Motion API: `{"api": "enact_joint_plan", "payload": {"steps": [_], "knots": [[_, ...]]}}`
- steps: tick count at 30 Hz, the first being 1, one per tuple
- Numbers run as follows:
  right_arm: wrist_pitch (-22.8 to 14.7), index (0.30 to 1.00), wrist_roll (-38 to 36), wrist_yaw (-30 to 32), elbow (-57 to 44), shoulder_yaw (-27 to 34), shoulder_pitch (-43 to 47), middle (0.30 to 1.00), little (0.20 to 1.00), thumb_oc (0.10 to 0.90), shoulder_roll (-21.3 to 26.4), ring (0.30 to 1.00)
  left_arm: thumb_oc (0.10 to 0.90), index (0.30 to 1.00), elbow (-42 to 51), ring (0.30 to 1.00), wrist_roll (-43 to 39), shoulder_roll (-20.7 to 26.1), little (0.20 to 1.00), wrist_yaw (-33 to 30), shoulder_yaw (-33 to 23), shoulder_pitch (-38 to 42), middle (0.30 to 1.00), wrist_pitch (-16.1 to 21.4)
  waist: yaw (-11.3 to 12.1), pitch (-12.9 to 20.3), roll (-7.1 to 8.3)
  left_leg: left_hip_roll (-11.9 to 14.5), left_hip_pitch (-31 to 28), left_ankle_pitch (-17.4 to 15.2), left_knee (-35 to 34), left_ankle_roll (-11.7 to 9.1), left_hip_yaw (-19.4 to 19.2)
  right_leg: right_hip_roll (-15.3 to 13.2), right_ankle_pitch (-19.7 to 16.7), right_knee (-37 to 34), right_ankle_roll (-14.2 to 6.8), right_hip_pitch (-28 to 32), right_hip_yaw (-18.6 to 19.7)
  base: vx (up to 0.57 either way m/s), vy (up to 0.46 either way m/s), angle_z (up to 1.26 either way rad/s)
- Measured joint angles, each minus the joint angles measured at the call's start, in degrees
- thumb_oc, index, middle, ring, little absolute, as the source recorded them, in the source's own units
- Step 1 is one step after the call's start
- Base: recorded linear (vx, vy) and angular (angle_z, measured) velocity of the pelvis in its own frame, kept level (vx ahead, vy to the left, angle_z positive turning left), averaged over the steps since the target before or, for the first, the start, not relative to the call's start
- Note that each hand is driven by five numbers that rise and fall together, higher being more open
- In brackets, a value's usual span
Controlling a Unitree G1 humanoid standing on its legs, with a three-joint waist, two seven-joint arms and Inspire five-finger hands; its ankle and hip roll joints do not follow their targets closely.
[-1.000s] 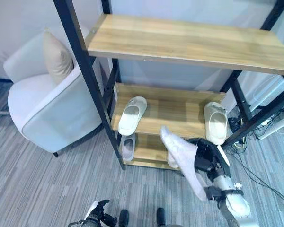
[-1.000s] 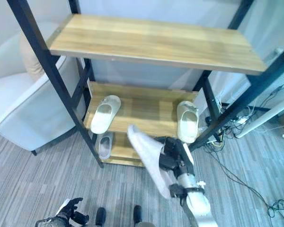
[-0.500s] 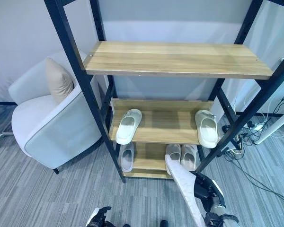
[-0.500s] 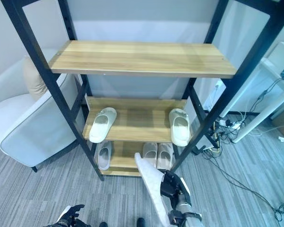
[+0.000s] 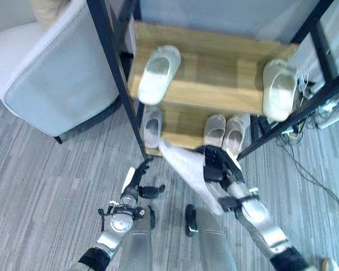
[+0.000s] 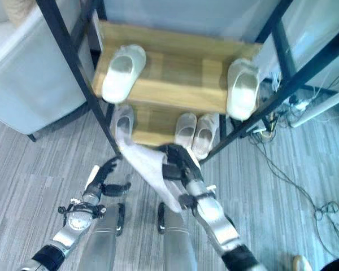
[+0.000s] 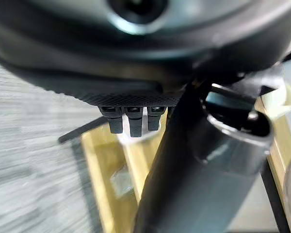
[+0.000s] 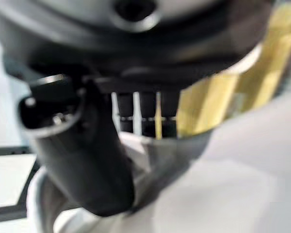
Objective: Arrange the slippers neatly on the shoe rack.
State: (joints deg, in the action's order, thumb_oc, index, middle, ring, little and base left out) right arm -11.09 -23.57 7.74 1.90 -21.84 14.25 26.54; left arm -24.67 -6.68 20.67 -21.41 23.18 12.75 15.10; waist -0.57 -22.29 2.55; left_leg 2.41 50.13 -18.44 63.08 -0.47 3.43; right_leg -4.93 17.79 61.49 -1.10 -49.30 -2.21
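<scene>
Right hand (image 5: 217, 169) low in front of the rack (image 5: 109, 68), fingers and thumb clamped on a pale grey slipper (image 5: 186, 169). That slipper is tilted, its far end just before the bottom shelf's (image 5: 183, 127) near edge, off the floor (image 5: 39, 186).

Left hand (image 5: 137, 182) hangs near the rack's left front post, fingers spread and relaxed, holding nothing.

Middle shelf (image 5: 214, 84): one cream slipper at left (image 5: 157, 73), overhanging the near edge; one at right (image 5: 278, 89), also overhanging.

Bottom shelf: single slipper at left (image 5: 152, 125), a pair side by side at right (image 5: 225, 131).

White armchair (image 5: 45, 79) stands left of the rack, close to it.
</scene>
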Motion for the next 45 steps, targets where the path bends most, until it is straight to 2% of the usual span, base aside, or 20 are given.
{"api": "enact_joint_plan", "payload": {"steps": [1,3,4,6,7,8,9,11,13,16,17,18,19,21,22,26,28,32,36,45], "knots": [[0.38,0.300,-0.57,0.81,0.12,-0.63,1.14,0.300,0.300,0.400,-0.10,0.300,0.800,0.900,0.05,0.900,-0.36,0.14,0.900,-1.14,0.03,0.67,0.900,-0.24,0.18,0.00,0.22,-0.26,2.73,-0.61,3.03,0.04,0.29,-0.10,1.02,3.58,-0.86,-2.76,0.22,-0.20,-0.069,0.07],[0.16,0.300,-0.05,2.14,-3.18,-0.70,3.84,0.300,0.300,0.400,2.25,0.300,0.800,0.900,5.89,0.900,-0.58,2.50,0.900,-4.30,0.23,0.95,0.900,-0.26,0.38,0.43,0.26,-0.02,10.11,-2.85,11.04,-0.16,0.40,0.58,4.72,12.25,0.14,-10.33,1.64,-0.07,-0.027,0.14],[-0.17,0.300,0.67,3.32,-3.42,0.04,6.32,0.300,0.300,0.400,2.98,0.300,0.800,0.900,7.94,0.900,0.03,2.89,0.900,-5.99,-0.73,2.08,0.900,-0.21,0.75,0.26,-0.01,0.06,14.58,-4.08,15.77,-0.14,0.69,0.55,4.86,16.89,0.19,-14.77,1.68,-0.04,0.002,0.10],[-0.15,0.300,1.06,4.84,-2.87,0.06,8.76,0.300,0.300,0.400,3.66,0.300,0.800,0.900,9.38,0.900,0.04,3.42,0.900,-7.84,-1.42,3.06,0.900,-0.28,1.36,0.42,-0.46,0.20,18.22,-5.34,19.71,-0.43,1.40,0.67,5.73,20.37,0.31,-18.22,1.54,-0.02,0.011,-0.08],[-0.12,0.300,2.20,6.91,-2.29,0.14,12.25,0.300,0.300,0.400,4.96,0.300,0.800,0.900,11.80,0.900,0.07,4.74,0.900,-10.59,-2.21,4.19,0.900,-0.27,1.64,0.72,-1.18,-0.13,22.82,-6.76,24.87,0.18,2.37,0.59,6.71,25.27,1.03,-22.75,1.08,0.00,0.015,-0.13],[-0.02,0.300,2.34,8.39,-2.01,-0.08,13.96,0.300,0.300,0.400,5.70,0.300,0.800,0.900,12.60,0.900,0.03,5.65,0.900,-11.88,-2.59,4.97,0.900,-0.28,1.64,0.71,-1.46,-0.27,25.06,-7.41,27.91,0.19,2.39,0.51,7.53,28.61,0.49,-24.97,1.10,0.04,0.022,-0.03],[-0.03,0.300,2.55,9.57,-1.95,-0.37,16.83,0.300,0.300,0.400,7.48,0.300,0.800,0.900,14.27,0.900,0.04,7.18,0.900,-13.11,-3.33,6.17,0.900,-0.27,1.25,0.60,-1.93,-0.32,28.14,-8.77,32.38,0.55,2.48,0.36,9.20,33.07,0.91,-27.96,1.71,0.07,0.012,0.04],[0.02,0.300,3.23,10.71,-1.32,0.09,20.90,0.300,0.300,0.400,9.44,0.300,0.800,0.900,15.91,0.900,0.05,9.07,0.900,-14.47,-6.14,8.32,0.900,-0.20,1.42,0.21,-2.81,-0.42,33.38,-10.94,39.88,-0.19,2.95,0.49,11.06,40.58,1.05,-33.55,2.20,0.08,0.020,-0.05],[0.02,0.300,4.41,11.21,-0.95,-0.25,23.15,0.300,0.300,0.400,11.99,0.300,0.800,0.900,16.35,0.900,0.02,13.22,0.900,-15.63,-6.73,10.16,0.900,-0.23,1.30,-0.09,-3.37,-0.68,36.96,-12.96,46.01,-0.19,3.14,0.37,13.16,46.97,1.20,-37.35,2.89,0.05,0.022,-0.04],[0.01,0.300,4.65,11.41,0.88,-1.04,26.37,0.300,0.300,0.400,15.67,0.300,0.800,0.900,16.40,0.900,0.04,14.68,0.900,-17.82,-8.04,13.90,0.900,-0.16,1.36,-2.54,-4.59,-1.23,39.37,-14.77,52.04,-0.96,3.19,0.12,15.35,53.23,0.46,-39.84,3.87,0.04,0.044,0.05],[-0.18,0.300,4.60,11.67,2.89,-2.94,28.39,0.300,0.300,0.400,16.77,0.300,0.800,0.900,16.35,0.900,0.03,15.55,0.900,-18.86,-7.56,14.84,0.900,-0.20,0.95,-3.23,-5.04,-1.44,39.85,-15.41,54.29,-0.12,3.21,-0.06,15.77,55.47,0.59,-40.27,4.07,0.03,0.056,0.05],[-0.09,0.300,4.62,11.76,3.92,-3.75,29.76,0.300,0.300,0.400,18.54,0.300,0.800,0.900,16.86,0.900,0.15,15.94,0.900,-19.18,-7.42,16.67,0.900,-0.22,0.98,-5.29,-5.07,-1.36,39.38,-16.46,56.55,-0.47,3.08,-0.23,16.82,57.95,1.20,-40.04,4.48,0.02,0.022,0.04],[-0.09,0.300,4.60,12.16,4.37,-3.83,30.17,0.300,0.300,0.400,19.01,0.300,0.800,0.900,17.53,0.900,0.14,15.96,0.900,-19.82,-7.58,17.57,0.900,-0.22,1.17,-6.43,-5.15,-1.46,39.53,-16.90,57.78,-0.56,3.07,-0.32,17.47,59.12,0.87,-40.14,4.62,0.00,0.000,0.00],[-0.07,0.300,4.33,13.50,5.49,-4.85,30.88,0.300,0.300,0.400,19.42,0.300,0.800,0.900,19.23,0.900,0.20,16.50,0.900,-21.03,-7.62,18.56,0.900,-0.19,1.12,-7.74,-5.33,-1.56,40.71,-17.97,60.80,-0.99,3.56,-0.33,18.44,62.02,0.27,-41.23,4.62,0.00,0.000,0.00],[0.07,0.300,4.11,13.68,6.89,-6.79,32.42,0.300,0.300,0.400,20.48,0.300,0.800,0.900,19.29,0.900,0.13,16.74,0.900,-21.55,-7.36,19.30,0.900,-0.20,0.91,-8.36,-5.19,-1.53,41.13,-18.92,62.72,-1.00,3.48,-0.20,19.31,64.00,0.71,-41.88,5.11,0.01,-0.036,-0.01],[0.50,0.300,3.23,14.14,7.03,-11.77,37.43,0.300,0.300,0.400,23.07,0.300,0.800,0.900,20.14,0.900,-0.06,19.01,0.900,-22.39,-7.55,18.38,0.900,-0.19,1.00,-9.13,-3.85,-1.18,41.19,-21.04,66.24,-1.70,3.56,0.28,20.81,67.71,0.30,-42.72,5.66,-0.03,-0.008,-0.06],[0.57,0.300,3.40,14.80,9.41,-16.72,44.21,0.300,0.300,0.400,23.93,0.300,0.800,0.900,20.33,0.900,-0.10,19.54,0.900,-22.60,-7.49,17.71,0.900,-0.09,0.70,-9.34,-3.43,-0.54,40.81,-21.89,66.91,-1.75,3.60,0.59,21.20,68.32,0.51,-42.75,5.67,-0.05,0.000,-0.09],[-0.22,0.300,2.86,17.51,16.56,-20.47,52.66,0.300,0.300,0.400,19.73,0.300,0.800,0.900,20.61,0.900,-2.52,19.11,0.900,-23.40,-6.96,16.21,0.900,0.90,1.57,-9.47,-2.95,-0.18,39.80,-22.32,66.53,-1.84,4.35,0.48,21.29,67.38,0.80,-41.52,4.68,-0.06,0.008,-0.06],[-0.56,0.300,0.20,18.97,27.56,-21.74,58.50,0.300,0.300,0.400,15.93,0.300,0.800,0.900,20.76,0.900,-3.67,17.79,0.900,-23.20,-5.85,15.31,0.900,1.16,3.08,-9.47,-2.93,-0.18,39.04,-22.67,66.50,-1.92,5.08,0.56,21.34,66.70,0.82,-40.15,3.94,-0.04,0.051,-0.03],[-0.67,0.300,-2.76,20.59,39.02,-21.66,60.70,0.300,0.300,0.400,15.63,0.300,0.800,0.900,20.75,0.900,-3.30,17.93,0.900,-23.33,-8.24,7.37,0.900,2.14,5.64,-9.48,-2.91,0.12,39.08,-23.44,66.59,-1.20,4.77,0.65,21.69,66.19,0.14,-39.91,4.14,-0.01,0.033,0.00]]}}
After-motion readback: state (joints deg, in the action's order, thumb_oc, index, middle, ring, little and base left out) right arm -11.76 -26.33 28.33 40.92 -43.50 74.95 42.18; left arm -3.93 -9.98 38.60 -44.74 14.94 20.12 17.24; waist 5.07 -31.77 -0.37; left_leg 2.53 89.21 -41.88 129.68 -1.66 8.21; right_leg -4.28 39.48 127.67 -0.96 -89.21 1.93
